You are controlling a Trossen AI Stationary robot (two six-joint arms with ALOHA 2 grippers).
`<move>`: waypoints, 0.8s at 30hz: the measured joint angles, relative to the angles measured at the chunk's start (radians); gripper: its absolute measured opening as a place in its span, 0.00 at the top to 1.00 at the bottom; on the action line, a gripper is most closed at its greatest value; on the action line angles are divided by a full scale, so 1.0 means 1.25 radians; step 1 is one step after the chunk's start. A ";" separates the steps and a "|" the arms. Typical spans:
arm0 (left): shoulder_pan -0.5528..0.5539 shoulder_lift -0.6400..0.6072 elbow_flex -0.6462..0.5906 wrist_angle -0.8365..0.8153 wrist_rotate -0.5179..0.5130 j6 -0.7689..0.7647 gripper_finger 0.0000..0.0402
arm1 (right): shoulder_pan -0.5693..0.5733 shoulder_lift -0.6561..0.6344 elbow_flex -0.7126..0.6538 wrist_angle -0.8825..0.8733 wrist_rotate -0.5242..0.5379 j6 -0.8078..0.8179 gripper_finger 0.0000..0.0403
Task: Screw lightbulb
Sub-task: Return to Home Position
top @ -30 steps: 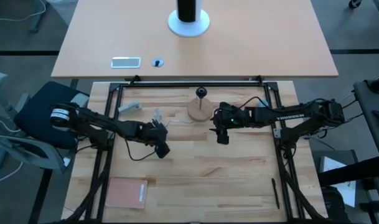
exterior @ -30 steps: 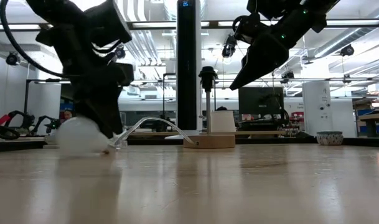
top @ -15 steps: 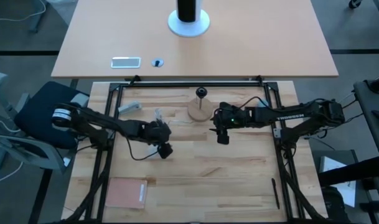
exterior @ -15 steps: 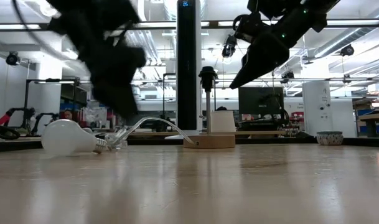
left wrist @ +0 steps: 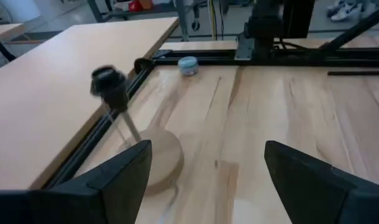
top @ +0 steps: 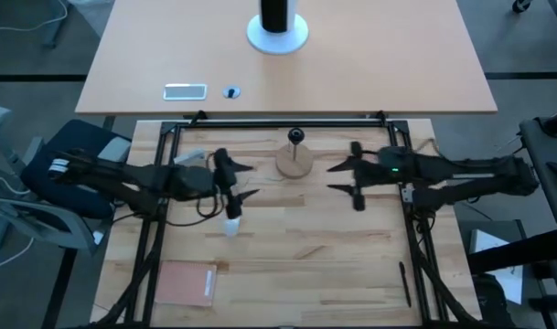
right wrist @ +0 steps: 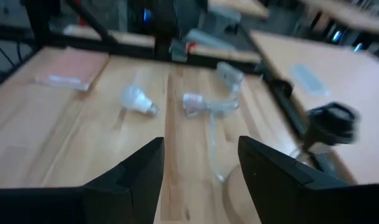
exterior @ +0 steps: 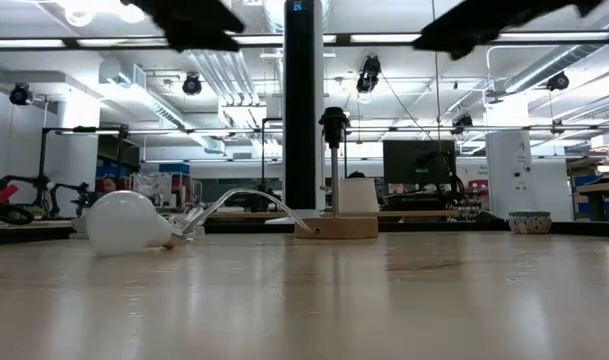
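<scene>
The frosted white lightbulb [top: 230, 226] lies on its side on the wooden table, also seen in the low view [exterior: 127, 222] and the right wrist view [right wrist: 135, 98]. No gripper touches it. The black socket stem [top: 296, 137] stands upright on its round wooden base [top: 294, 163] at the far middle. My left gripper [top: 249, 181] is open, raised above the table, to the far side of the bulb and left of the socket [left wrist: 109, 82]. My right gripper [top: 333, 178] is open and raised, to the right of the socket [right wrist: 329, 123].
A clear plastic wrapper [exterior: 234, 205] lies between bulb and socket, also in the right wrist view [right wrist: 206, 103]. A pink pad [top: 187, 283] lies near the front left, and a dark pen [top: 406, 283] at the front right. Black frame rails [top: 287, 121] border the table.
My left gripper has lifted off the lightbulb, risen and gone toward the far edge, turning level. The bulb stays lying on its side on the table. My right gripper has risen, turned level and drawn back toward the table's right edge.
</scene>
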 joint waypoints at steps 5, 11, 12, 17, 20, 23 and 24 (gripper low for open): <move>-0.001 -0.144 -0.154 0.086 -0.073 -0.021 0.25 | 0.000 -0.216 -0.113 0.000 0.000 -0.010 0.50; -0.001 -0.287 -0.311 0.182 -0.080 -0.043 0.25 | 0.000 -0.463 -0.209 -0.008 -0.009 -0.040 0.51; -0.001 -0.307 -0.334 0.183 -0.080 -0.031 0.25 | 0.000 -0.501 -0.215 0.006 -0.032 -0.041 0.51; 0.013 -0.392 -0.445 0.274 -0.132 -0.003 0.25 | 0.000 -0.651 -0.223 0.016 -0.063 -0.030 0.51; 0.039 -0.444 -0.513 0.380 -0.144 0.027 0.25 | 0.000 -0.674 -0.222 0.035 -0.073 -0.019 0.51; 0.070 -0.485 -0.558 0.404 -0.118 0.045 0.25 | 0.000 -0.656 -0.232 0.029 -0.074 -0.017 0.51; 0.078 -0.502 -0.571 0.401 -0.113 0.048 0.25 | 0.000 -0.644 -0.238 0.038 -0.075 -0.017 0.51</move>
